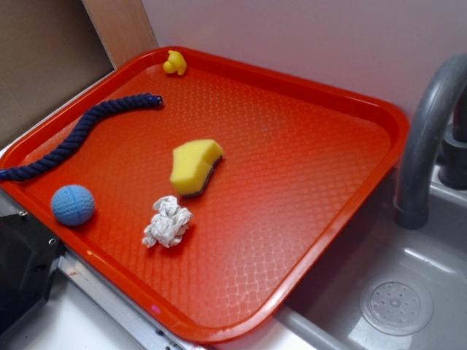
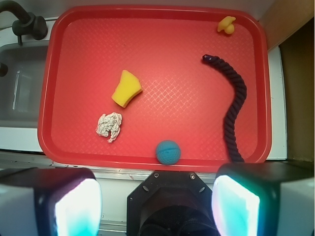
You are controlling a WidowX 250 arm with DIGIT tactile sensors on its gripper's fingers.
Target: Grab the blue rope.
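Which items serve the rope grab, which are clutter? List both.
For the job: blue rope, gripper with both fingers wide apart, high above the tray.

Just lying about: yellow sponge, light blue ball, crumpled paper, yellow duck.

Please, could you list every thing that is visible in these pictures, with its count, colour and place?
tray: one, red-orange, beside the sink
blue rope: one, dark navy, along the tray's left edge in the exterior view, one end over the rim
ball: one, light blue, near the rope's lower end
sponge: one, yellow, mid-tray
crumpled paper: one, white, just below the sponge
toy duck: one, yellow, far corner
sink: one, grey, right of tray
faucet: one, grey, over the sink
gripper: one, open, above the tray's near edge, holding nothing
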